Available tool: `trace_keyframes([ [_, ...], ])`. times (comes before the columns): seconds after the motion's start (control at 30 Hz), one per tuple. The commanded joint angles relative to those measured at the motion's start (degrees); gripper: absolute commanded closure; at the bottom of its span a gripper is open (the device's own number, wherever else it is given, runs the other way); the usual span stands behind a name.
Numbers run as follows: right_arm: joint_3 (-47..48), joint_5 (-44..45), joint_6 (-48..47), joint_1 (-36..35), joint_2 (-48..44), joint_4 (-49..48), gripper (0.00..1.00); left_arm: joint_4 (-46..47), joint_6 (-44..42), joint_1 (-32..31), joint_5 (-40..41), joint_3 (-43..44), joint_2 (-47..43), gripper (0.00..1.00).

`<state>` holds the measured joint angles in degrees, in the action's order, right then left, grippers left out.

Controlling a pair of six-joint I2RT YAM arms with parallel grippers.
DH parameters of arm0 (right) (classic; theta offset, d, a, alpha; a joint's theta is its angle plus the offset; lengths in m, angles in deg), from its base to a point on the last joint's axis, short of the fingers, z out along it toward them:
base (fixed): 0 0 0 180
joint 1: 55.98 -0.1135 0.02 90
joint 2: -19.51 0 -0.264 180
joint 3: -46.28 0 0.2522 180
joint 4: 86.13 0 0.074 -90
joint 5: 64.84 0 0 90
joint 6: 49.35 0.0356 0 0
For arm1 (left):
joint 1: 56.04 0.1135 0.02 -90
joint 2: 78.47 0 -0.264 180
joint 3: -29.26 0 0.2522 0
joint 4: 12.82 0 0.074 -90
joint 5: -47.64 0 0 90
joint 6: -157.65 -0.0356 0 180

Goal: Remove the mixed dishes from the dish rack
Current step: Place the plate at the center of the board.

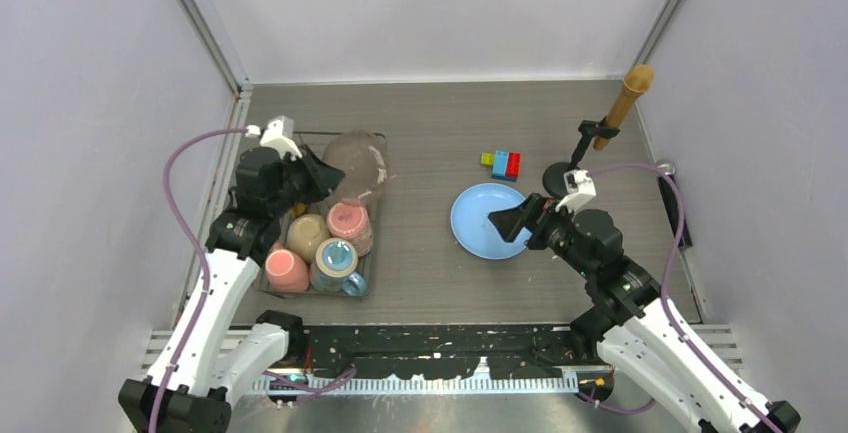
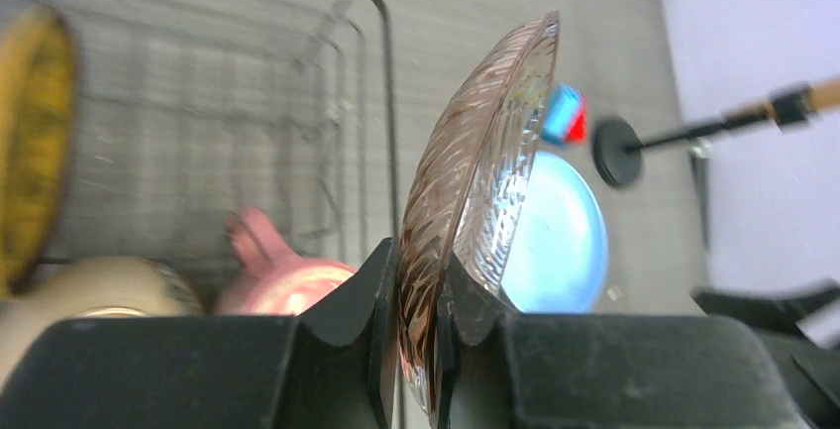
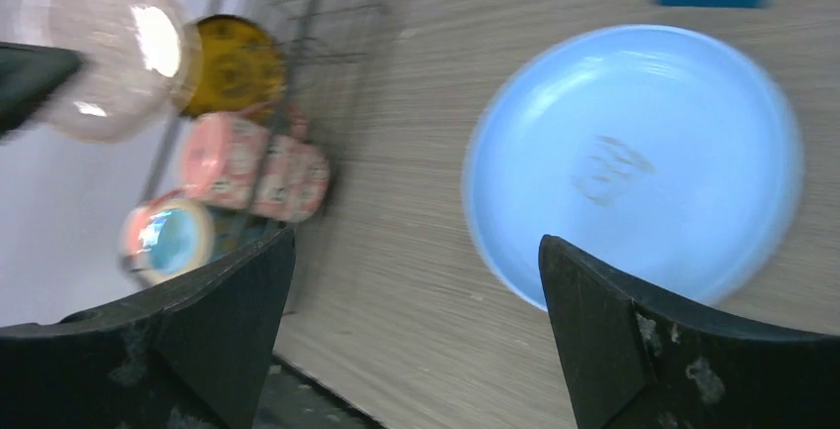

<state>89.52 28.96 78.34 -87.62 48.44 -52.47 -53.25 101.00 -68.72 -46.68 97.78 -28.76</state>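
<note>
The black wire dish rack (image 1: pixel 310 293) stands at the left. My left gripper (image 1: pixel 315 178) is shut on the rim of the clear glass bowl (image 1: pixel 357 165) and holds it nearly flat above the rack's far end; the wrist view shows the jaws (image 2: pixel 421 270) pinching the ribbed bowl (image 2: pixel 475 171). In the rack lie the pink patterned mug (image 1: pixel 350 223), blue mug (image 1: pixel 337 258), pink cup (image 1: pixel 287 270), white bowl (image 1: pixel 306 236) and yellow patterned plate (image 3: pixel 233 67). The light blue plate (image 1: pixel 490 220) lies on the table. My right gripper (image 1: pixel 510 225) is open and empty over the plate's middle.
Coloured toy bricks (image 1: pixel 502 164) sit beyond the blue plate. A black stand with a tan handle (image 1: pixel 600 133) is at the right back. Walls close in the table on the left, back and right.
</note>
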Motion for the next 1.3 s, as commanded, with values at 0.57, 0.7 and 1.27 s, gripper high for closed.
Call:
trace_keyframes([
  [0.57, 1.15, -20.88, 10.03, -3.52, 20.16, -31.59, 0.02, 18.13, 7.31, -21.28, -19.99, -11.43, 9.26, 1.0],
  [0.7, -0.36, -19.71, 10.45, -3.52, 19.53, -31.92, 0.04, 20.56, 7.54, -24.72, -20.84, -9.66, 13.79, 1.0],
  [1.27, -6.6, -22.45, 12.13, -3.52, 16.01, -34.45, 0.65, 26.89, 9.45, -26.86, -21.56, -12.17, 14.31, 1.0],
])
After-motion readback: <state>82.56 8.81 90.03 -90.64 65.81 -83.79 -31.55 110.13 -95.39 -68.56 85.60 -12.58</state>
